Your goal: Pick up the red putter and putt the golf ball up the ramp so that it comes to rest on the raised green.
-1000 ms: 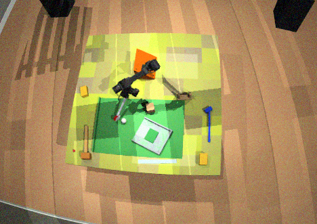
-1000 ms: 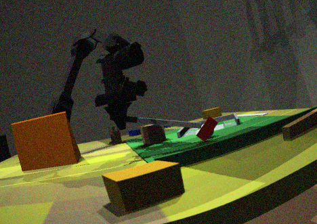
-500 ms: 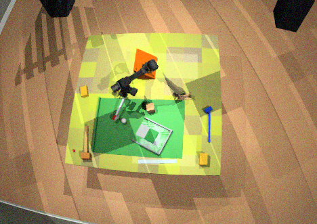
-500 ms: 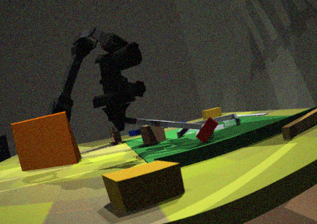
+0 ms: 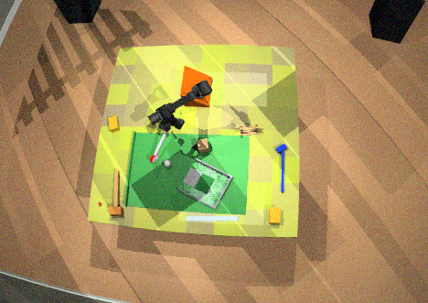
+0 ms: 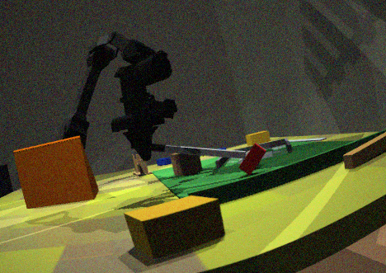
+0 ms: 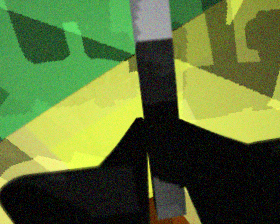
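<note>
Now | gripper [image 5: 163, 128] clamped nearly shut on the red putter [image 5: 158, 148] shaft; its long axis slants down to the red head | golf ball [image 5: 167, 163] just beside head, toward the raised green [image 5: 215, 196]

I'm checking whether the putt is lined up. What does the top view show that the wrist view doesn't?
Only the top view shows the golf ball on the green mat, close beside the putter's red head, with the raised green beyond it. Only the wrist view shows the dark fingers clamped on the grip. Both show the gripper shut on the red putter, its shaft reaching over the mat's edge.
</note>
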Tool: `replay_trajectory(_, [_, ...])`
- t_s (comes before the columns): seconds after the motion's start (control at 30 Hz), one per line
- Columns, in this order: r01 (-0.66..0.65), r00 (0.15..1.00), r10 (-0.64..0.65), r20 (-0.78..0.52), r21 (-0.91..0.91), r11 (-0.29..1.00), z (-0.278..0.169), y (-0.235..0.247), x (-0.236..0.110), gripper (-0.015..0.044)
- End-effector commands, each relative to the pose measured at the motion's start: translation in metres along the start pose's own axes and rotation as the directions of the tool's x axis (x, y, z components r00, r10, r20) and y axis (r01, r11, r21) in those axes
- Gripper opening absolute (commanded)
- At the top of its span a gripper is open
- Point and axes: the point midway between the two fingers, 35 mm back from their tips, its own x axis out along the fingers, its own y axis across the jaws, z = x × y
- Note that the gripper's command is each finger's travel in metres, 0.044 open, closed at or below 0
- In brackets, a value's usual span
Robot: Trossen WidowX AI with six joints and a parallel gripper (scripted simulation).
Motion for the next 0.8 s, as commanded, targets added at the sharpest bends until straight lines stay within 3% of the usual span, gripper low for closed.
replay_trajectory(0.0, [0.004,1.000,-0.004,0.008,-0.009,1.000,0.007,0.042,-0.003,0.0000])
replay_trajectory(0.23, [-0.008,1.000,0.008,0.005,-0.014,1.000,-0.001,0.130,-0.001,0.0000])
replay_trajectory(0.5, [-0.008,1.000,0.008,0.004,-0.015,1.000,-0.001,0.132,-0.006,0.0000])
replay_trajectory(0.77, [-0.006,1.000,0.007,0.005,-0.014,1.000,0.000,0.131,-0.047,0.0000])
